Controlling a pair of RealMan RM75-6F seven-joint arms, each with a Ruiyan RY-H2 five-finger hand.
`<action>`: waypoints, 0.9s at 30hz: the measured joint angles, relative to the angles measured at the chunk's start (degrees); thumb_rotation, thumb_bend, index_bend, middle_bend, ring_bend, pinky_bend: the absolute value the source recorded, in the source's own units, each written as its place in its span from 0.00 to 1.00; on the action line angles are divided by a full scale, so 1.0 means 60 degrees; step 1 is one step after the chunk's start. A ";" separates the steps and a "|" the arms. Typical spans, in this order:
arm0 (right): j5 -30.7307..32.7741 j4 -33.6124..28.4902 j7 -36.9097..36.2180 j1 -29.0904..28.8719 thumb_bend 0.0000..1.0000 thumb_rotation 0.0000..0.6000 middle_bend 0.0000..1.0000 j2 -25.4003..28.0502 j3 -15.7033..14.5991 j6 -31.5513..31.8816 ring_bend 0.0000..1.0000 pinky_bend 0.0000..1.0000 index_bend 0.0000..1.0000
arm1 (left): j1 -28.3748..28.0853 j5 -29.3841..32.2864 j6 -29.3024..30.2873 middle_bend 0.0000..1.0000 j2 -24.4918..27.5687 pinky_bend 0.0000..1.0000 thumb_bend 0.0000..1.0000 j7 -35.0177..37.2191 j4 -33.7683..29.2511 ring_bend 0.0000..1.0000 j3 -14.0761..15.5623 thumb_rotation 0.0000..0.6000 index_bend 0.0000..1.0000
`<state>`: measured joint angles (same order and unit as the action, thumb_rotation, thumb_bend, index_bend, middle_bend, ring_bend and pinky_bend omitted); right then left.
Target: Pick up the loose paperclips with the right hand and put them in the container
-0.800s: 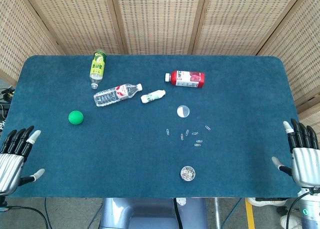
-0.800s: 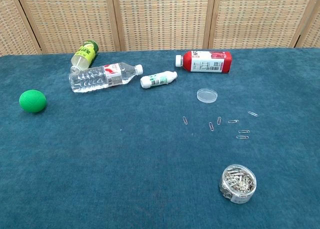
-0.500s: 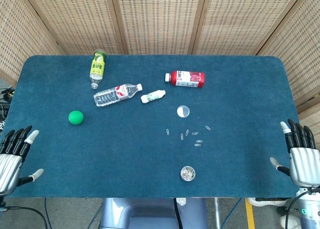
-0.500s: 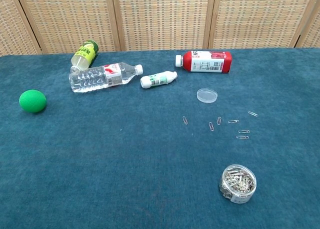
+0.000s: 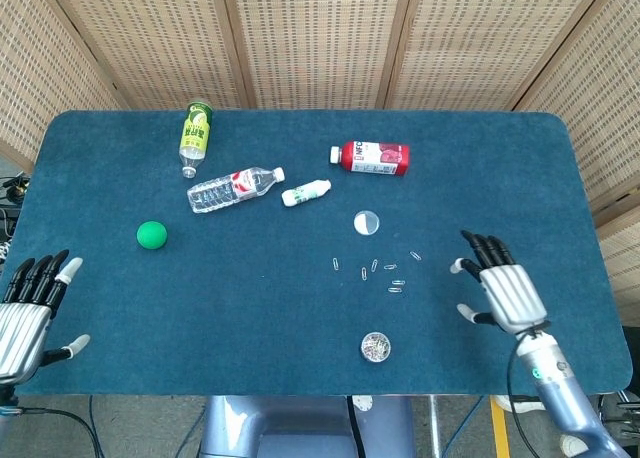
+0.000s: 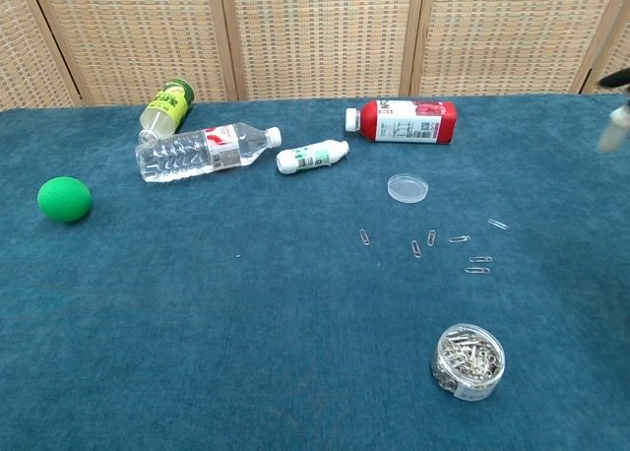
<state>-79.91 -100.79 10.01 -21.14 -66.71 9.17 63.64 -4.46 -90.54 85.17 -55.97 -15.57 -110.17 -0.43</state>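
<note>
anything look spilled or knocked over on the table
Yes. Loose metal paperclips lie scattered on the blue cloth, outside the round clear container, whose clear lid sits apart. All four bottles lie on their sides, including the red bottle.

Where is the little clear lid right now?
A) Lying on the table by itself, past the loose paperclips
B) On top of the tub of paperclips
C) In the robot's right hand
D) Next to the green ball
A: the clear lid lies flat on the blue table, beyond the loose paperclips, while the container sits open and the right hand holds nothing.
</note>
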 measured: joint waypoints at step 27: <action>0.5124 0.2980 0.4346 -0.3087 0.32 1.00 0.00 -0.4106 0.0225 -0.1558 0.00 0.00 0.46 | -0.0341 0.0986 -0.0601 0.00 -0.0168 0.00 0.00 -0.0086 0.0239 0.00 -0.0235 1.00 0.00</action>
<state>-49.17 -82.91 36.08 -39.66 -91.34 10.52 54.30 -6.51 -84.62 81.56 -56.98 -16.09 -108.74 -1.84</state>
